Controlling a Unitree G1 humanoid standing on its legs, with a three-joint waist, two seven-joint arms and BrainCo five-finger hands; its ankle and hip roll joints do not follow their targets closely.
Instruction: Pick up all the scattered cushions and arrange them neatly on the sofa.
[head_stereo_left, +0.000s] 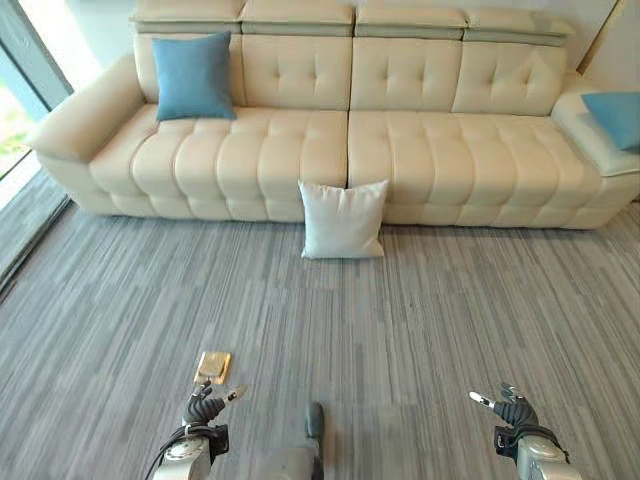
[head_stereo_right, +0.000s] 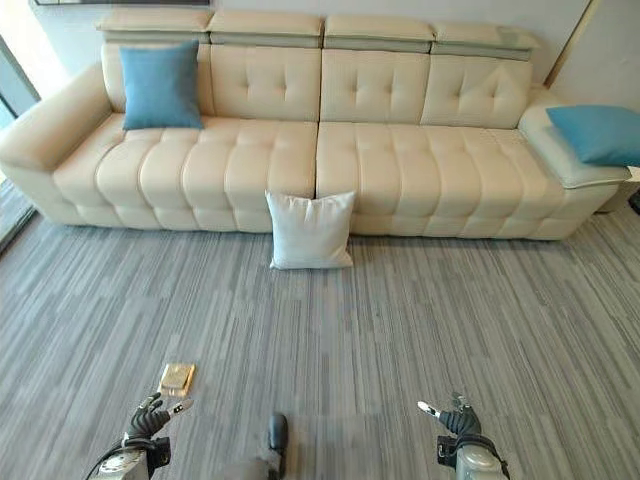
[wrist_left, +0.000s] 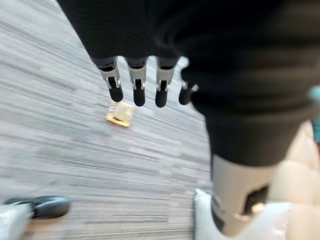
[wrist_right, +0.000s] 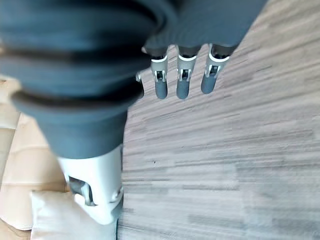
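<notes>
Left hand is hanging low over the grey carpet, fingers loosely apart and relaxed, holding nothing. Right hand is sitting level with it on the other side, fingers likewise slack and empty.

A small tan flat object is lying on the carpet just ahead of the left hand, not touching it.

White cushion is standing upright on the carpet well ahead of both hands, roughly between them, leaning against the front of the cream sofa at its centre seam.

Blue cushion is sitting further out, beyond the left hand, propped against the sofa's backrest. A second blue cushion is lying flat on the sofa's end section, far beyond the right hand.
</notes>
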